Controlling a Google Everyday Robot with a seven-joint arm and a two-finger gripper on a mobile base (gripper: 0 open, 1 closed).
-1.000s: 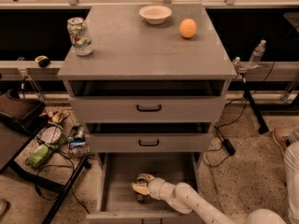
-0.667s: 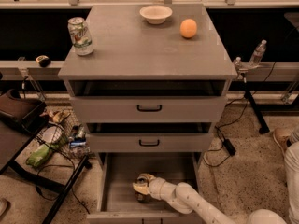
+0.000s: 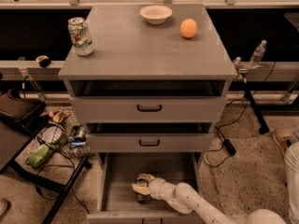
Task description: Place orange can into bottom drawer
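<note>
The bottom drawer [image 3: 120,172] is pulled open at the foot of the grey cabinet, showing its plain grey inside. My gripper [image 3: 141,186] reaches into it from the lower right on a white arm and sits low over the drawer floor, left of the middle. A small dark coppery bit of the orange can [image 3: 139,198] shows just under the gripper; most of the can is hidden by it.
On the cabinet top stand a white-and-green can [image 3: 80,36], a white bowl [image 3: 156,14] and a round orange fruit [image 3: 188,28]. The two upper drawers [image 3: 149,108] are closed. A wire basket of clutter [image 3: 51,139] and a black stand are at the left, and cables lie at the right.
</note>
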